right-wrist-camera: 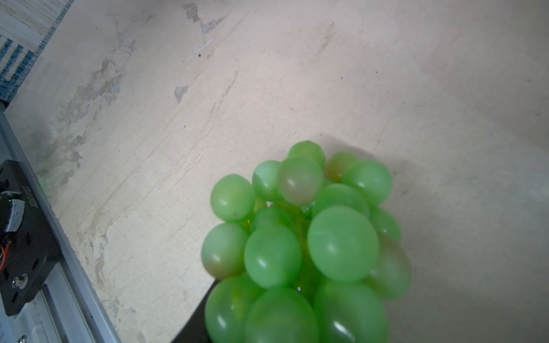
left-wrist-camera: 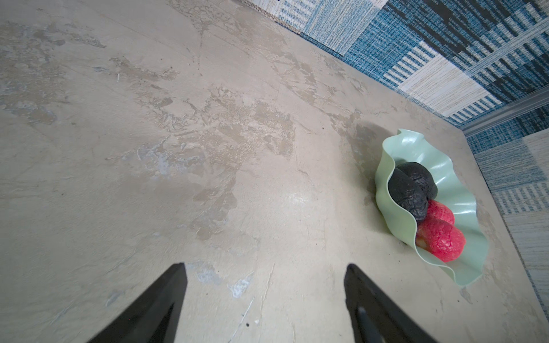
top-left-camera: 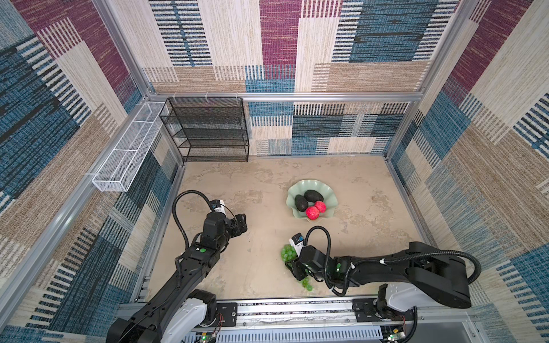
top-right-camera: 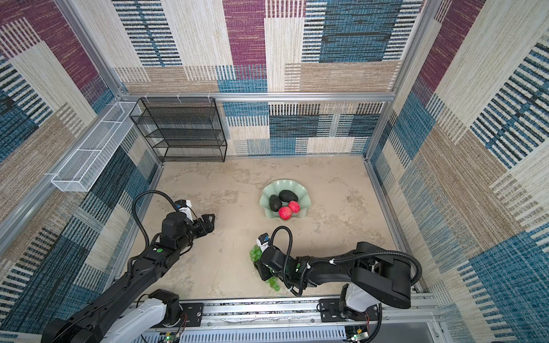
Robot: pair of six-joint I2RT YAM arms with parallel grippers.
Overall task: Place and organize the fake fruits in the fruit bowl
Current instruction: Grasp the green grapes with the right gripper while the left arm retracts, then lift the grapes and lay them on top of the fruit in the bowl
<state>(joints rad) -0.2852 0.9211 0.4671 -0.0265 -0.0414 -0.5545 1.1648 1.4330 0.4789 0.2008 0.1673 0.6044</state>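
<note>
One grape bunch (right-wrist-camera: pixel 300 246), clamped between right fingers (right-wrist-camera: pixel 194 328)

Carpet-walled cell with a mottled beige floor (top-left-camera: pixel 267 178), evenly lit.

In both top views, walls (top-left-camera: pixel 279 44) of woven patchwork in blue, maroon, cream and tan fill the top and both sides, held by an aluminium frame (top-left-camera: pixel 297 96). The floor, blotched with darker stains, takes the lower middle. A black wire-mesh shelf rack (top-left-camera: pixel 208 130) hangs against the back wall, left of centre; a long white mesh basket (top-left-camera: pixel 127 151) hangs on the left wall beside it.
</note>
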